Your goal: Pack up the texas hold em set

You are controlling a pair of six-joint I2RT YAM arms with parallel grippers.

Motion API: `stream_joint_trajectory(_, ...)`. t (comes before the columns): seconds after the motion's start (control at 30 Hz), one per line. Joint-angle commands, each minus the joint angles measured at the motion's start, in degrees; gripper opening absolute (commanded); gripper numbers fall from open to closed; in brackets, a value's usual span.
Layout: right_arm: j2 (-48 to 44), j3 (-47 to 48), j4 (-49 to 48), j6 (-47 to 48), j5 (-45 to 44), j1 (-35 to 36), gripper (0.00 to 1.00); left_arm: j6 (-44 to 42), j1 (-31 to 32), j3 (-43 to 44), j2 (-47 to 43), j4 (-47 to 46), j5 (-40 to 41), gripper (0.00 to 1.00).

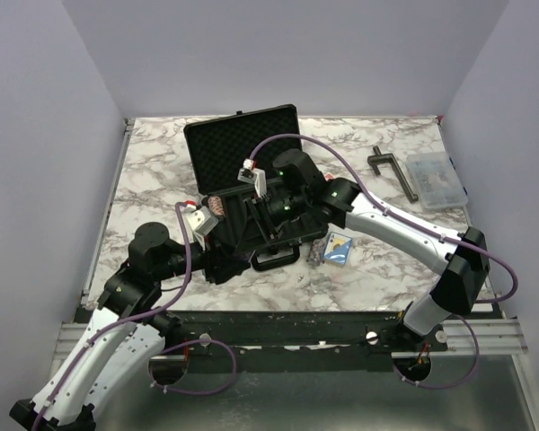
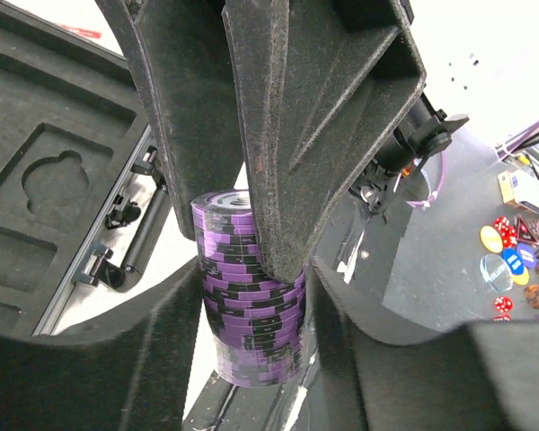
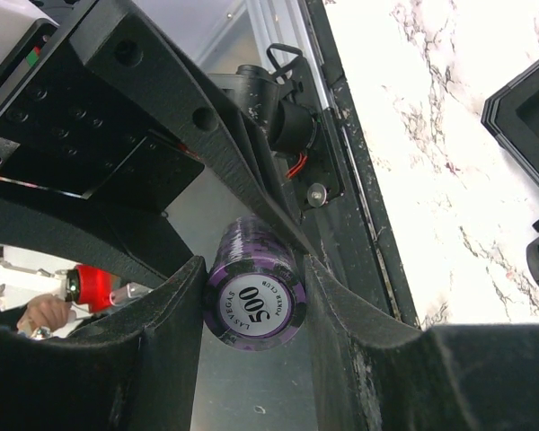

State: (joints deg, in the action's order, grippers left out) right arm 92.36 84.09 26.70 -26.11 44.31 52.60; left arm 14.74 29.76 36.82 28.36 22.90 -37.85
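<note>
case (image 1: 242,144) open on the marble table (image 1: 153,171), lid propped up toward the far side, base mostly hidden under the two arms. packing looks early to mid, at a guess: the shaped foam cutouts (image 2: 54,180) that show are empty but for an orange-brown chip stack at the left.

purple chip stack (image 2: 242,242) is off the table, over the case base, caught between both grippers. right gripper (image 3: 256,296) is clamped on it, the "500" face toward its camera. left gripper (image 2: 253,314) fingers lie narrow against both sides of the stack's lower part. reads as a hand-over.

not yet packed: blue card deck (image 1: 340,247) on the table just right of the case handle, a stack of chips (image 1: 315,252) beside it, more coloured chips (image 2: 512,256) near red dice (image 2: 501,224).

room: crowded over the base, wrists nearly touching. open marble left of the case. t-shaped tool (image 1: 391,171) and clear compartment box (image 1: 436,180) side by side at far right. lid edge close behind the grippers.
</note>
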Motion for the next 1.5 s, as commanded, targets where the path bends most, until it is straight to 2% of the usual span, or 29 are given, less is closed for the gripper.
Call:
stream_joint_trajectory(0.0, 0.1, 2.3, -0.4, -1.4, 0.5, 1.0, 0.01, -0.1, 0.6, 0.1, 0.3, 1.0, 1.1, 0.44)
stream_joint_trajectory(0.17, 0.2, 2.4, -0.2, -1.5, 0.0, 1.2, 0.01, -0.1, 1.1, 0.4, 1.0, 1.4, 1.2, 0.07)
stream_joint_trajectory(0.2, 0.3, 2.5, -0.2, -1.7, -0.4, 1.2, 0.01, -0.1, 1.1, 0.7, 1.0, 1.6, 1.2, 0.01)
stream_joint_trajectory(0.23, 0.3, 2.5, -0.1, -1.8, -0.8, 1.2, 0.01, 0.0, 1.1, 0.9, 0.9, 1.9, 1.2, 0.0)
stream_joint_trajectory(0.27, 0.4, 2.6, 0.1, -1.8, -1.3, 1.2, 0.01, 0.2, 1.1, 1.0, 0.6, 2.0, 1.4, 0.0)
stream_joint_trajectory(0.3, 0.4, 2.8, 0.3, -1.9, -1.7, 1.2, 0.08, 0.3, 1.1, 0.8, 0.1, 2.0, 2.0, 0.0)
stream_joint_trajectory(0.4, 0.1, 3.3, 0.6, -2.0, -3.8, 1.2, 0.39, 0.6, 1.1, 0.7, -1.1, 2.1, 3.2, 0.0)
stream_joint_trajectory(0.57, 0.6, 6.8, 3.8, -1.0, -9.3, 1.2, 0.62, 0.9, 1.2, 0.8, -1.2, 2.1, 4.0, 0.0)
stream_joint_trajectory(0.7, 0.5, 9.2, 5.3, -0.7, -13.0, 1.2, 0.75, 1.1, 1.2, 0.8, -1.5, 2.3, 4.9, 0.0)
stream_joint_trajectory(0.8, -0.2, 11.3, 7.3, -0.9, -20.6, 1.2, 0.78, 1.2, 1.2, 0.8, -1.8, 2.3, 5.8, 0.0)
stream_joint_trajectory(0.87, -1.3, 12.0, 8.7, -1.7, -30.8, 1.2, 0.78, 1.6, 1.2, 0.7, -1.9, 2.3, 7.7, 0.0)
stream_joint_trajectory(1.03, -8.0, 5.3, 6.7, -4.8, -50.7, 1.2, 0.84, 4.9, 1.2, 0.7, -1.2, 3.2, 17.5, 0.0)
stream_joint_trajectory(1.3, -13.5, -3.6, 6.3, -5.0, -56.8, 1.2, 0.86, 18.8, 1.0, 2.1, 8.2, 8.8, 40.9, 0.0)
stream_joint_trajectory(1.47, -13.5, -4.8, 8.5, -4.8, -57.5, 1.2, 0.86, 23.9, -0.2, 5.4, 17.5, 9.3, 44.8, 0.0)
